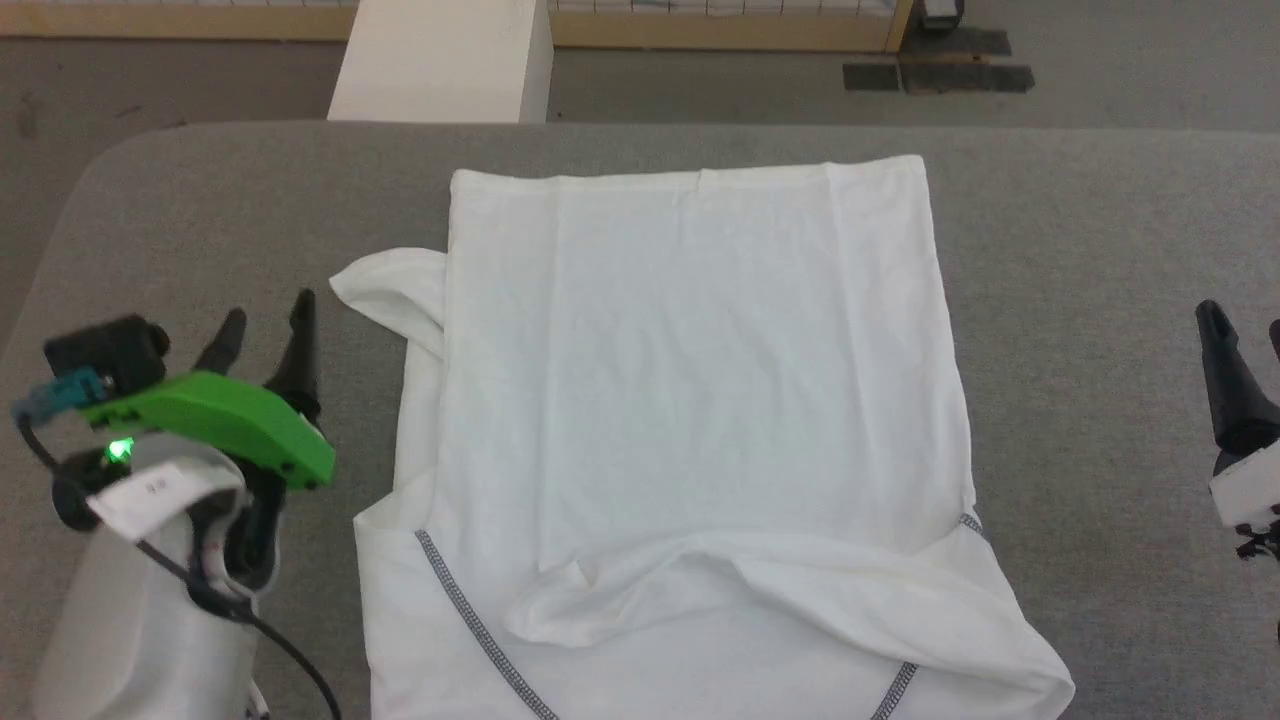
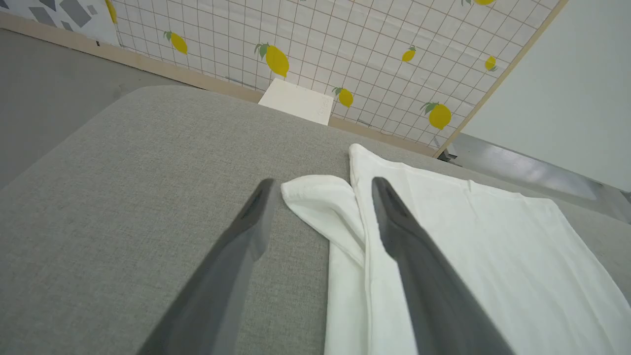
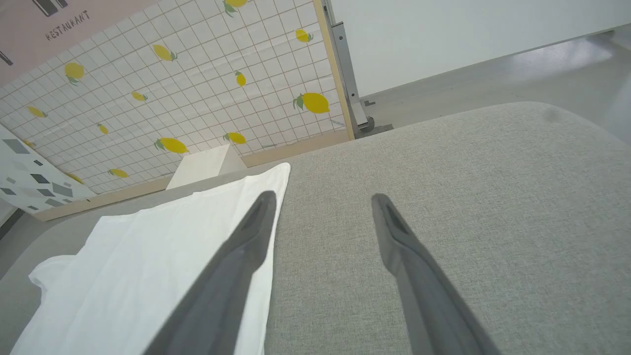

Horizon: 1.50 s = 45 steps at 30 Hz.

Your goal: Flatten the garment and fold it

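1. White cloth: the garment [image 1: 690,380] lies spread across the middle of the frame in the head view, on the grey desk [image 1: 1100,250], with its lower part rumpled into a fold.
2. My left tool [image 1: 269,308] sits at the left of the frame with its fingers spread apart, holding nothing and clear of the cloth.
3. My right tool [image 1: 1243,318] sits at the right edge of the frame, also spread wide and empty, well apart from the garment.
4. The head view gives me the dark zigzag stitching [image 1: 480,625] running along the lower seams.
5. The left wrist view puts a sleeve [image 2: 320,202] between the fingers of my left tool [image 2: 321,181], with the garment [image 2: 468,236] at the right of the frame.
6. The right wrist view puts my right tool [image 3: 323,196] over bare desk, with the garment [image 3: 162,256] at lower left.
7. Both wrist views add a lemon-patterned wall [image 2: 345,44].
8. A white box [image 1: 440,60] stands beyond the desk at the top of the frame; I cannot tell what it holds.
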### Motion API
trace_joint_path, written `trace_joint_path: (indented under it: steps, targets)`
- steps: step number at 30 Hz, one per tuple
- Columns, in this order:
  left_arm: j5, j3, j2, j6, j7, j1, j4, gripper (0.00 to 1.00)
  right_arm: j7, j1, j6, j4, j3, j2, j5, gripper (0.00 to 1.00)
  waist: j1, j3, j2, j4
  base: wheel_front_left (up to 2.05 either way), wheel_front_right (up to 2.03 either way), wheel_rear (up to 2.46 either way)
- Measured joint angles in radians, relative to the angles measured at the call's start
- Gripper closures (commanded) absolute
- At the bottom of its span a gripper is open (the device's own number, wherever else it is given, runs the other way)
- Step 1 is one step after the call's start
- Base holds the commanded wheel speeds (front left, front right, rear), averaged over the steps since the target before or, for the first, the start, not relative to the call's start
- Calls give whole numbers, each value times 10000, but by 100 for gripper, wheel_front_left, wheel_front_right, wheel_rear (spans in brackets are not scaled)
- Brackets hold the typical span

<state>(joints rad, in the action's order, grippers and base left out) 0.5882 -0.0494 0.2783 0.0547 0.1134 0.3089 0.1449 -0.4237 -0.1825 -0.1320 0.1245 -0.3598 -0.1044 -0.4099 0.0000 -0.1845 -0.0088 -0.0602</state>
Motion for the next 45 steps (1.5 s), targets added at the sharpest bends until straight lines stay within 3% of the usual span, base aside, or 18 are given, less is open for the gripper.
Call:
trace_joint_path:
  steps: [5, 13, 19, 27, 28, 30, 38, 45]
  targets:
    - [619, -12, 846, -52, 2694, 1965, 995, 0, -180, -499, 0, 378, 56, -29, 4, 0, 0, -787, 0, 36, 0, 0, 0]
    - [1179, -186, 1175, 918, 5647, 4093, 1816, 0, -339, -1051, 0, 640, 290, -69, 0, 0, 2, -2154, 0, 212, 0, 0, 0]
    - [754, -754, 1383, 1419, 6767, 4429, 2169, 0, -326, -1218, 0, 648, 385, -86, -2, 0, 2, -2868, 0, 444, 0, 0, 0]
    - [587, -970, 1501, 1670, 7066, 4485, 2228, 0, -324, -1242, 0, 677, 414, -138, 0, 0, 1, -3314, 0, 727, 0, 0, 0]
    - [608, -951, 1515, 1680, 7095, 4485, 2219, 57, -324, -1242, 0, 677, 408, -140, 0, 0, 1, -3330, 0, 735, 0, 0, 0]
    - [619, -943, 1519, 1680, 7062, 4456, 2213, 100, -324, -1242, 0, 675, 420, -136, 4, 0, 1, -3330, 0, 726, 0, 0, 0]
    - [1321, 88, 928, 1854, 5488, 4002, 2249, 100, -276, -1239, 0, 525, 481, -130, 121, 0, 1, -2917, 0, 567, 0, 0, 0]
    - [1440, 982, 1085, 1904, 4119, 3858, 1659, 100, -176, -1083, 0, 132, 497, -58, 151, 0, 1, -2159, 0, 341, 0, 0, 0]
